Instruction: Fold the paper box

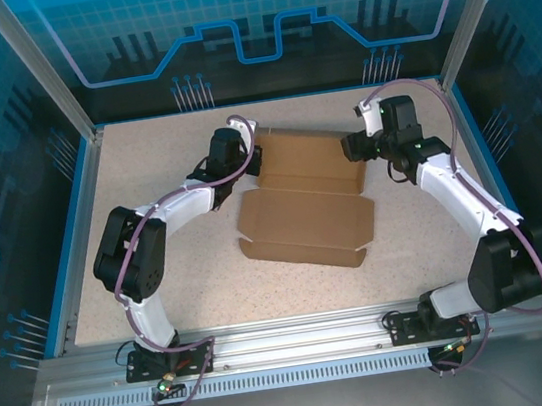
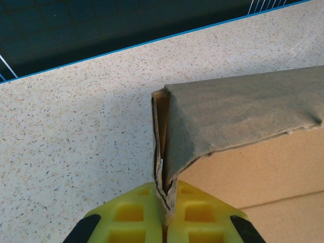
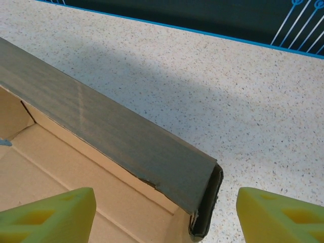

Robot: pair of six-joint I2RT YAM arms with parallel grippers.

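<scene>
A speckled beige table (image 1: 159, 269) with a blue rim (image 1: 79, 220) stands inside see-through blue panels (image 1: 255, 13). Both arms reach forward and bend inward toward the paper box (image 1: 307, 208), which lies mid-table with its front flap flat. The left end effector (image 2: 165, 215) pinches the box's raised left corner. The right end effector (image 1: 354, 146) is spread astride the right corner wall, apart from it.

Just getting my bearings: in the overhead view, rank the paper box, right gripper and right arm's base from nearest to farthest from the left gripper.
1. paper box: its left corner is pinched in the left gripper.
2. right gripper: open, around the box's right corner.
3. right arm's base: far off, at the view's bottom right.
</scene>
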